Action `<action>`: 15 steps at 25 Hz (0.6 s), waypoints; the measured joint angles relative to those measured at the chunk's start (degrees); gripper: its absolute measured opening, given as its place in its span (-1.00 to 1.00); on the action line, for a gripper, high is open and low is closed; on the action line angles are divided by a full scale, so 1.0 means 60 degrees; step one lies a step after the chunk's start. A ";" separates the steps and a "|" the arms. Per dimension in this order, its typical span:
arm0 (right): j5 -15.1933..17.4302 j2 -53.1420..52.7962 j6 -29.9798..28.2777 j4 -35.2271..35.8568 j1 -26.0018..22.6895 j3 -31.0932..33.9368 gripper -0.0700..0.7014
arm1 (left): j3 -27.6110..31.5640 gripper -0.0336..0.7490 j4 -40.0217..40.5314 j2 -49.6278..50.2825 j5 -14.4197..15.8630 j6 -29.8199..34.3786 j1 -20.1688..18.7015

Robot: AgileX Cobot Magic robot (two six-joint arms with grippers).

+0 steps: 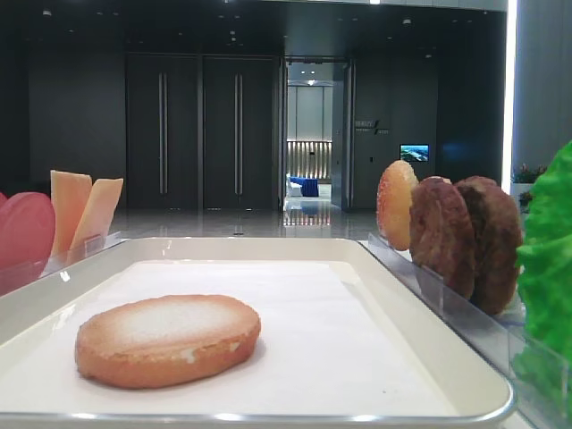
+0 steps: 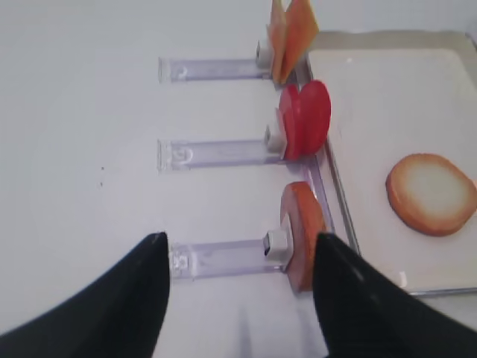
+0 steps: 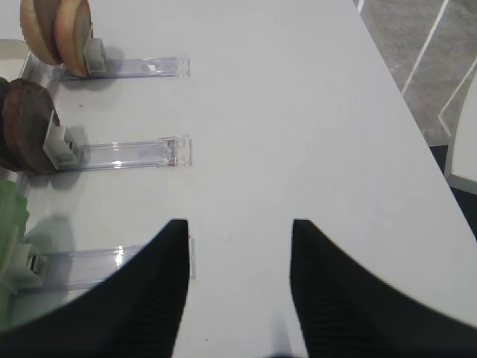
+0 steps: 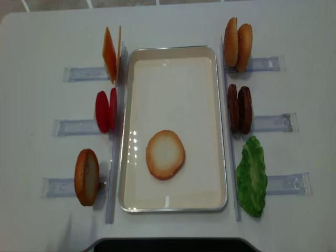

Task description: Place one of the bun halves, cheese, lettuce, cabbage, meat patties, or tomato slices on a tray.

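Bun half (image 4: pixel 165 154) lies flat on the tray (image 4: pixel 173 51), pale toasted face up, at about 6 o'clock of the tray's middle; slightly oval, long axis running 12 to 6. Nothing touches it. Left gripper (image 2: pixel 238 298) hovers over the table at the tray's 9 o'clock side, jaws wide apart, empty. Right gripper (image 3: pixel 238 287) at the 3 o'clock side, jaws spread, empty.

The left gripper (image 2: pixel 238 298) hovers with its jaws spread wide and nothing between them, just left of the tray (image 2: pixel 339 224). The right gripper (image 3: pixel 238 291) hangs likewise parted and empty, right of that tray.
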 joint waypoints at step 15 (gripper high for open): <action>0.0000 0.0000 0.0000 0.0000 0.0000 0.0000 -0.02 | 0.1949 -0.08 -0.0141 -0.1966 -0.0444 0.0731 0.0000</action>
